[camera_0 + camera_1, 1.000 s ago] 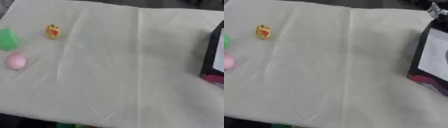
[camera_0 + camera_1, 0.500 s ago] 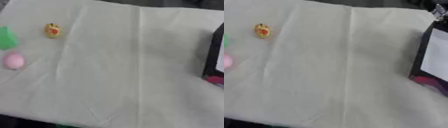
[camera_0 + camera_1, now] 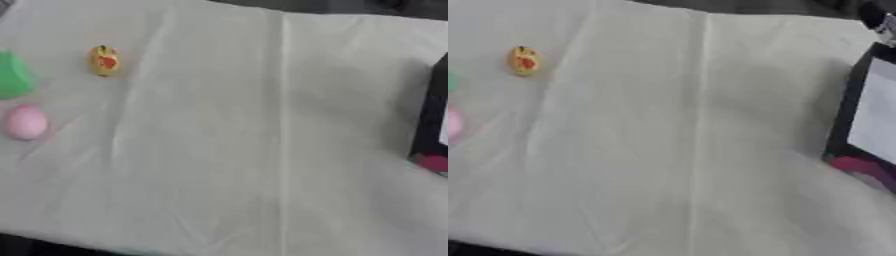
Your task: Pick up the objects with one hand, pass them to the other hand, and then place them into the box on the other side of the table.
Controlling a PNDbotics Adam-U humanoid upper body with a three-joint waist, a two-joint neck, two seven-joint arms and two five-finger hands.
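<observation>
Left eye view shows toys far from box.

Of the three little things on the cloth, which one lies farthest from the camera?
The small yellow object with a red spot; the green object and the pink egg-shaped one lie nearer.

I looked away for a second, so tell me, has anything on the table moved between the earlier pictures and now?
Nothing visibly changed. The yellow toy, the green object and the pink ball lie where they were on the left of the white cloth, and the box stays at the right edge. Part of the right hand shows at the top right of the right eye view.
</observation>
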